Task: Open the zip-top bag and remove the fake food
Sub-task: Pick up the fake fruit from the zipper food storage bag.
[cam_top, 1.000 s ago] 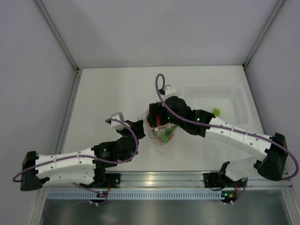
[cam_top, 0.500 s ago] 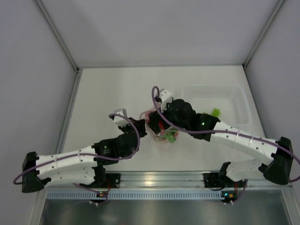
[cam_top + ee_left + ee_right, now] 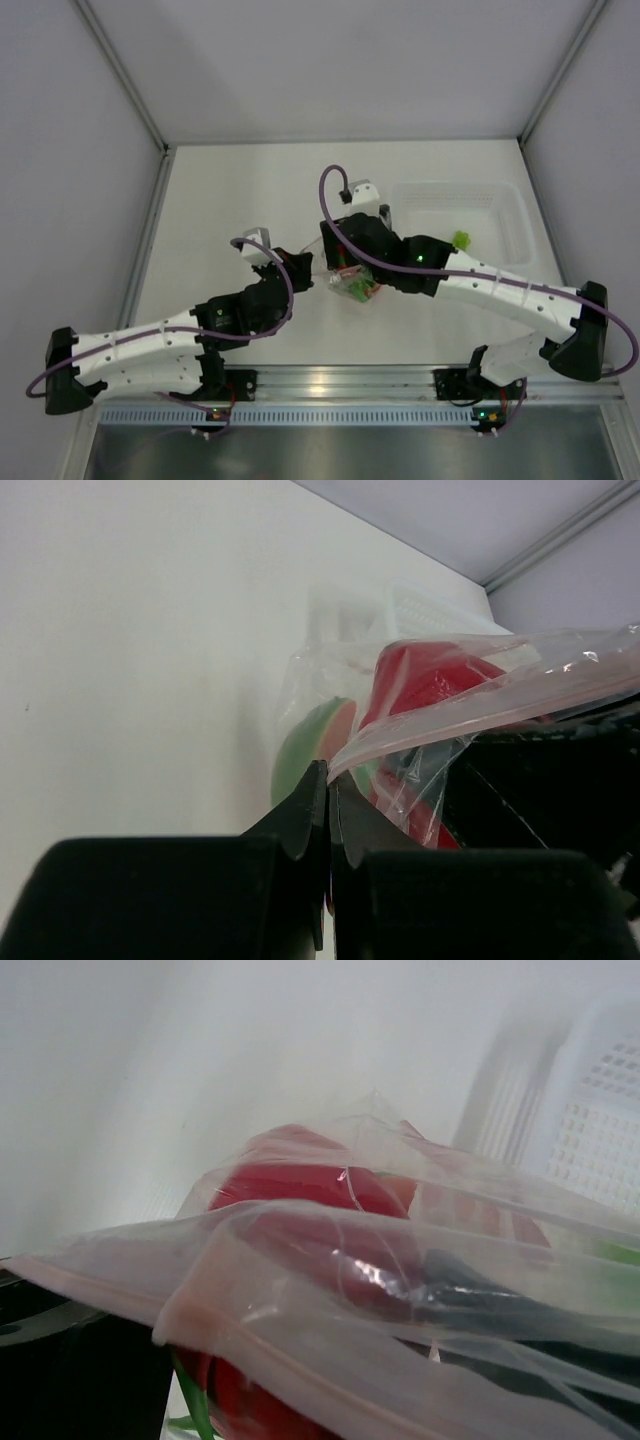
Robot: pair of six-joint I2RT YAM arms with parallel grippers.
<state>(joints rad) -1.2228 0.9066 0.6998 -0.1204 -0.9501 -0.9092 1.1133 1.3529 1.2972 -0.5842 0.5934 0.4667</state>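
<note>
The left wrist view shows the left gripper [image 3: 328, 776] pinching the zip-top bag [image 3: 480, 690] by its edge, which the top view hides; I cannot tell about the right gripper [image 3: 343, 262].

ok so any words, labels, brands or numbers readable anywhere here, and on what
No readable text in any view.
zip-top bag: clear plastic, no print showing.
clear tub: no label visible.
left arm and right arm: no lettering can be made out from the top view, which is too small to tell; only small green lights show.
</note>
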